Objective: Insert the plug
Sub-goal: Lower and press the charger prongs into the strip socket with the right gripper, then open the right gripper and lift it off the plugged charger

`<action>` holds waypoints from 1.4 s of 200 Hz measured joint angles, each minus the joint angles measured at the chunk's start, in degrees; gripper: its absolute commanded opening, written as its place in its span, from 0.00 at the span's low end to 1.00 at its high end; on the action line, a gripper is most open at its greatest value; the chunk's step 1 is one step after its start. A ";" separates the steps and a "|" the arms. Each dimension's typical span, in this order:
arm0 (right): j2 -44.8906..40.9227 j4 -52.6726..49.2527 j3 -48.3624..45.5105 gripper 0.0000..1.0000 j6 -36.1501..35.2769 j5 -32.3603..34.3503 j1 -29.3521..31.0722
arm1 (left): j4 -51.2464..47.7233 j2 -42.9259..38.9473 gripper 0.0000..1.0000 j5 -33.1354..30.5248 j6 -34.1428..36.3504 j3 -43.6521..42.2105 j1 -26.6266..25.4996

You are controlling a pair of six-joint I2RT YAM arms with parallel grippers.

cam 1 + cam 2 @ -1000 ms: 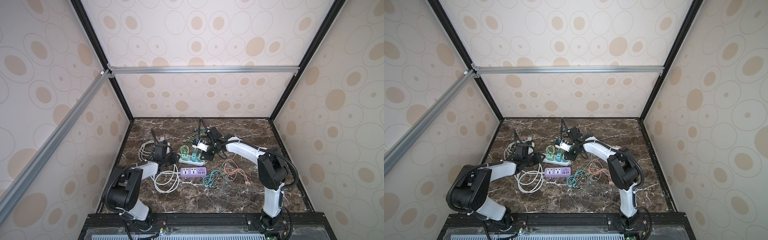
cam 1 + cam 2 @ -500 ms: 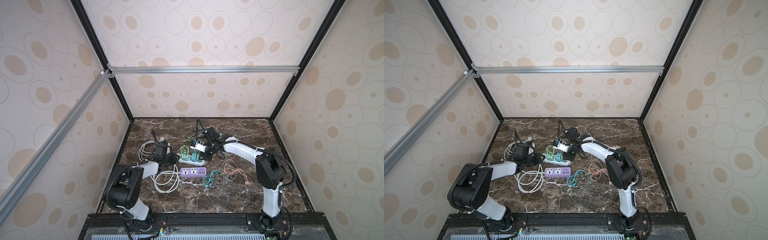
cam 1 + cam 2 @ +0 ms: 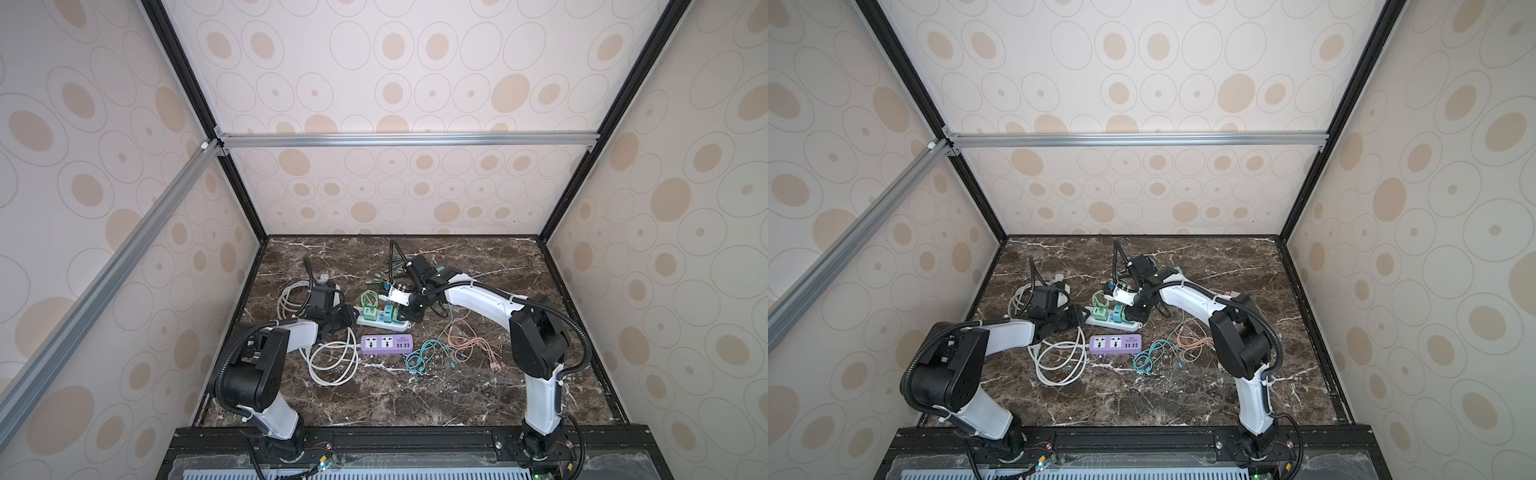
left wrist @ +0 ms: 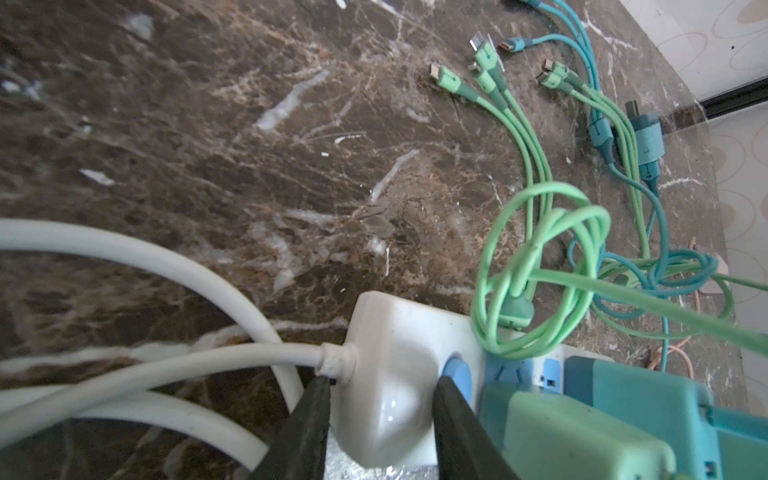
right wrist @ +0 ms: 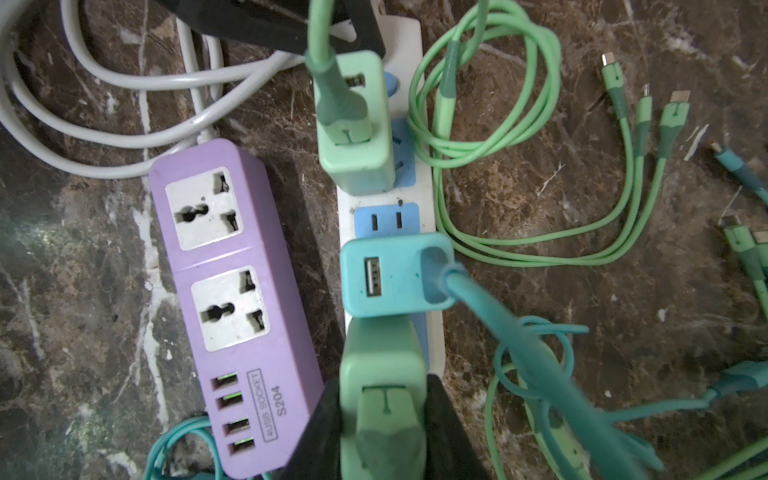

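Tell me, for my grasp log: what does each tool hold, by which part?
Right tool clamps the end light green charger by its sides; left tool holds nothing, its fingers astride the white power strip at its cable end.

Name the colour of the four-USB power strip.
The rectangular plastic power strip is purple, clearest in the right wrist view.

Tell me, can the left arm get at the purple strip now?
Probably yes: the purple strip lies nearby, uncovered. But the left gripper straddles the white strip's end and must move clear first.

Mint-green plug (image 5: 382, 374), white power strip (image 4: 390, 332).
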 measured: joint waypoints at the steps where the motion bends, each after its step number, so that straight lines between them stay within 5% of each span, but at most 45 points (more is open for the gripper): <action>1: 0.02 -0.02 0.02 0.00 0.00 0.07 0.02 | 0.00 0.02 0.42 0.00 0.02 0.02 0.00; 242: 0.79 2.64 -1.62 0.00 -0.39 1.20 0.59 | -0.07 -0.04 0.42 0.39 0.35 0.13 0.33; 280: 0.28 3.08 -2.14 0.18 0.61 1.25 0.59 | -1.29 -2.69 0.46 0.42 0.46 0.13 0.50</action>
